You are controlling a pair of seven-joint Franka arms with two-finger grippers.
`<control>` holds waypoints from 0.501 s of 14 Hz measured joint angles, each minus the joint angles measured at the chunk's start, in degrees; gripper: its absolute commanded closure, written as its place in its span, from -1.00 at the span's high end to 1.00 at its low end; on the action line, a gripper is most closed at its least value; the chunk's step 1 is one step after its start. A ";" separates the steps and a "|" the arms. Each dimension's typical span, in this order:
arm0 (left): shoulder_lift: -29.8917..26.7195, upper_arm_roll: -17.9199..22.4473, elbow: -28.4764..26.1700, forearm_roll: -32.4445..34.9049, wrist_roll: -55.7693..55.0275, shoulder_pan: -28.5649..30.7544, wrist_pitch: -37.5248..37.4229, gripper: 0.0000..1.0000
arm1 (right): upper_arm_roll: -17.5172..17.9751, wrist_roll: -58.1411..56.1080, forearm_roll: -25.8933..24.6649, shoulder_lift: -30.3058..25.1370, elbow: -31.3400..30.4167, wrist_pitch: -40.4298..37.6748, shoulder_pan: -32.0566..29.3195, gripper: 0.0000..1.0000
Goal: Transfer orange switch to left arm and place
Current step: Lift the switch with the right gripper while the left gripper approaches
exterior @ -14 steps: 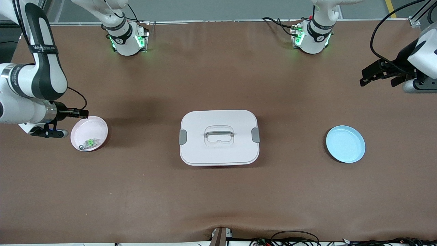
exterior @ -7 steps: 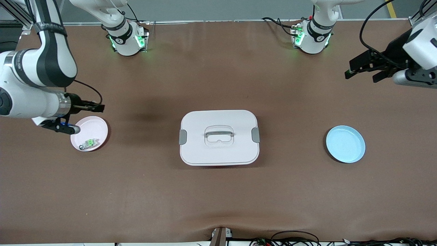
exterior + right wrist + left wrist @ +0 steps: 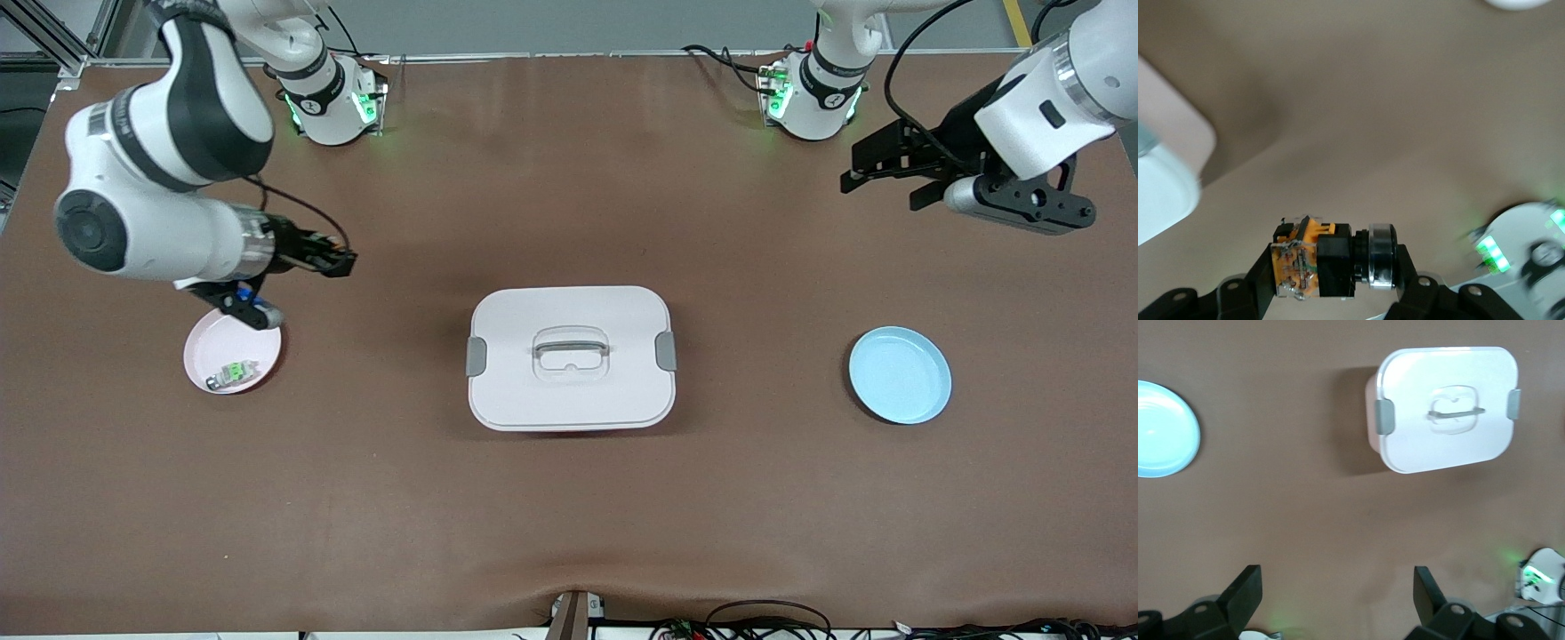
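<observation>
Right wrist view gives the clearest look at the orange switch (image 3: pixel 1313 260): it is pinched between the fingers of the right gripper (image 3: pixel 1331 267), lying crosswise between them, its long axis running from the orange-brown wired end to a round silver-ringed cap at the other end. From the front, the right gripper (image 3: pixel 338 260) hangs in the air over bare table between the pink plate (image 3: pixel 258 342) and the box (image 3: pixel 570 356), its tip aimed toward the left arm's end of the table; the switch itself is too small there to make out. A small green-topped component (image 3: pixel 233 372) lies in the pink plate. The box sits mid-table, lid on and both grey latches showing. The left gripper (image 3: pixel 876 169) hangs over bare table at its own end, fingers (image 3: pixel 1245 593) spread wide and holding nothing. The blue plate (image 3: pixel 900 374) sits nearer the front camera than that gripper's spot, well apart from the box.
</observation>
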 measured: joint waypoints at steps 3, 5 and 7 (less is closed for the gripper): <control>0.29 -0.02 -2.05 -4.89 -1.00 0.02 2.48 1.00 | 0.02 8.71 3.18 0.01 2.39 0.95 4.64 -0.35; 0.31 -0.54 -3.75 -8.96 -3.24 0.03 5.22 1.00 | 0.01 13.27 4.91 0.04 3.19 3.35 6.93 -0.35; 0.32 -2.74 -5.62 -10.85 -6.34 0.03 8.75 1.00 | -0.02 17.96 8.36 0.37 3.19 7.11 9.05 -0.35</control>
